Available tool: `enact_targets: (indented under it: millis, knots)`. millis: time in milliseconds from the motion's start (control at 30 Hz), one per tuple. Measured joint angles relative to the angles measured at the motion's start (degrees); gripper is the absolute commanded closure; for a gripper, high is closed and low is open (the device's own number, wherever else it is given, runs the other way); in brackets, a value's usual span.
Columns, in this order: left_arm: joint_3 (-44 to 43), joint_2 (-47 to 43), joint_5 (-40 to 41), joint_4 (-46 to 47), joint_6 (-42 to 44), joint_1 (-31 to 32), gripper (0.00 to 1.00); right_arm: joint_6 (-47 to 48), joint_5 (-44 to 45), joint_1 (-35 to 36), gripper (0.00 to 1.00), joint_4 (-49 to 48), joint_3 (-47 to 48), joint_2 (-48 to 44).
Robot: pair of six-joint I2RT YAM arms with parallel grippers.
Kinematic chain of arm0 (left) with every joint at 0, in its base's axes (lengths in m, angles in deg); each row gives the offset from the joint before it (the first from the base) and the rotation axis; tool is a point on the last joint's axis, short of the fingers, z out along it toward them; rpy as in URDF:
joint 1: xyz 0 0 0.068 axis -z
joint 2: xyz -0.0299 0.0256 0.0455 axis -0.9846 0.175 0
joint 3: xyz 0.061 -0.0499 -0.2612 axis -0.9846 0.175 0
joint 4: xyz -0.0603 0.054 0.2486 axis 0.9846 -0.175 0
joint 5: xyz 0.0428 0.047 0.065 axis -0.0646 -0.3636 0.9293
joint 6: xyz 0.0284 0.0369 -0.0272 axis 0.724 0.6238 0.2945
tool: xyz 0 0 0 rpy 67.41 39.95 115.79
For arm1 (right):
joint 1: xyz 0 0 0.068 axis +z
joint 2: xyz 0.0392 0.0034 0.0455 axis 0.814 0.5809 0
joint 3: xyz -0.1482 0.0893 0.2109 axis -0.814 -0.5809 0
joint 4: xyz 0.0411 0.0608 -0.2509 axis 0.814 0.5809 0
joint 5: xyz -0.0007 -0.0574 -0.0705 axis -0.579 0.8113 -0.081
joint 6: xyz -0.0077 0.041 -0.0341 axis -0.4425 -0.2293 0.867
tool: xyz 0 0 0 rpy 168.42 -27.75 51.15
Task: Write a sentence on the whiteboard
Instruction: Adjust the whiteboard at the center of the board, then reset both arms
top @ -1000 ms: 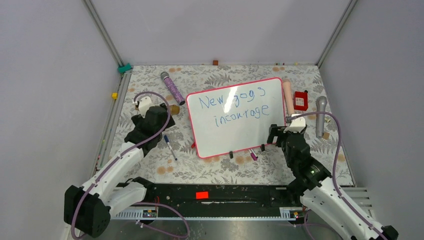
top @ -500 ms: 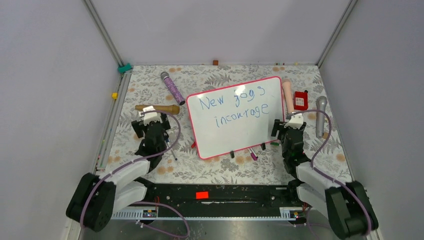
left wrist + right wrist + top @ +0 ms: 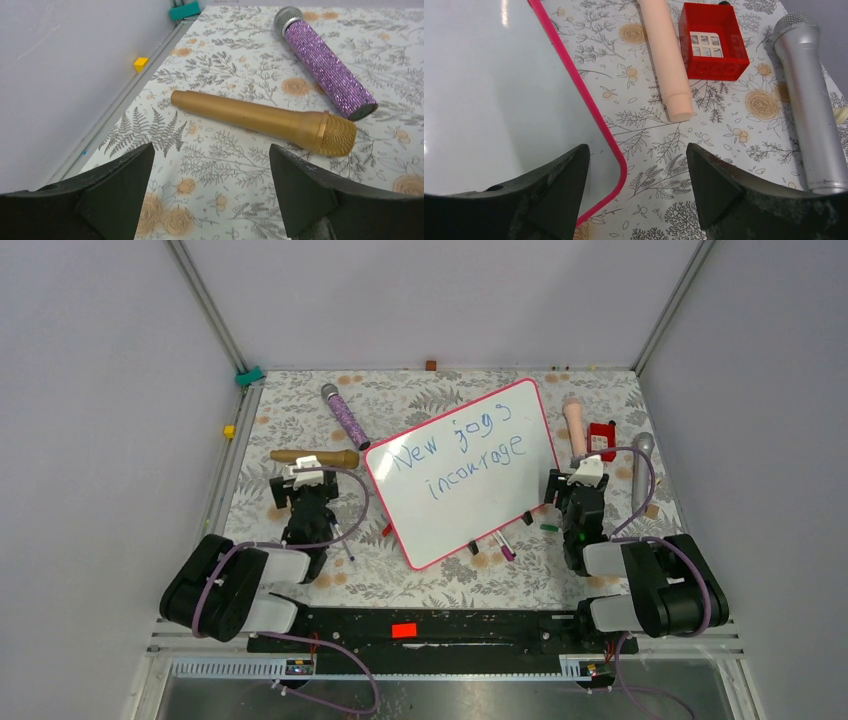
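Note:
The whiteboard (image 3: 455, 515), white with a pink-red frame, lies tilted in the middle of the floral table. Black clips sit along its near long edge. The sentence (image 3: 458, 453) is written on it in blue, in two lines, roughly "New jogs incourage". My left gripper (image 3: 303, 487) is open and empty, left of the board, low over the cloth (image 3: 211, 147). My right gripper (image 3: 580, 487) is open and empty by the board's right edge. Its wrist view (image 3: 636, 147) shows the board's rounded corner (image 3: 620, 172) just by the left finger.
A gold microphone (image 3: 265, 120) and a purple glitter microphone (image 3: 325, 67) lie ahead of the left gripper. A peach cylinder (image 3: 666, 55), a red box (image 3: 711, 40) and a silver microphone (image 3: 809, 100) lie right of the board. Loose markers (image 3: 340, 535) lie near the board's front edge.
Both arms have swung their elbows forward and inward. The whiteboard has turned counter-clockwise, its right end swinging away from me.

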Motion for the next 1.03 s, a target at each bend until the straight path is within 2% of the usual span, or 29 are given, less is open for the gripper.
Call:
enact_targets:
  millis: [33, 67, 167, 267, 333, 433, 467, 500, 700, 1033]
  knots:
    - [0.22, -0.37, -1.38, -0.11, -0.28, -1.33, 0.15, 0.00, -0.02, -0.22, 0.02, 0.17, 0.00, 0.00]
    - [0.17, -0.68, -2.64, -0.26, -0.55, -2.32, 0.14, -0.02, 0.00, -0.35, 0.01, -0.37, 0.00, -0.02]
    - [-0.59, -1.49, -5.97, -1.66, -1.62, -4.70, 0.14, -0.02, 0.04, -0.42, 0.01, -2.38, -0.07, -0.02]
    - [-1.18, -1.64, -8.74, -3.10, -2.64, -5.70, 0.18, -0.17, 0.04, -0.42, 0.01, -4.11, -0.37, 0.00]
    - [-1.20, -1.64, -11.82, -4.02, -3.67, -7.13, 0.22, -0.17, 0.04, -0.42, 0.01, -4.48, -0.46, 0.00]
    - [-1.38, -1.09, -18.91, -5.03, -4.96, -11.89, 0.23, -0.17, 0.04, -0.42, 0.00, -4.57, -0.46, 0.00]
    - [-1.68, -0.90, -21.03, -6.05, -5.27, -13.20, 0.07, -0.17, 0.04, -0.42, 0.00, -4.57, -0.44, 0.02]
    - [-1.88, -0.72, -22.82, -6.51, -5.62, -14.01, 0.02, -0.17, 0.09, -0.42, 0.00, -4.44, -0.44, 0.02]
    - [-2.05, -0.66, -28.26, -7.04, -6.45, -14.49, 0.01, -0.20, 0.28, -0.42, 0.01, -3.26, -0.02, 0.02]
    - [-2.08, -0.66, -30.42, -7.04, -6.47, -14.62, 0.01, -0.20, 0.59, -0.42, 0.01, -3.06, -0.02, 0.02]
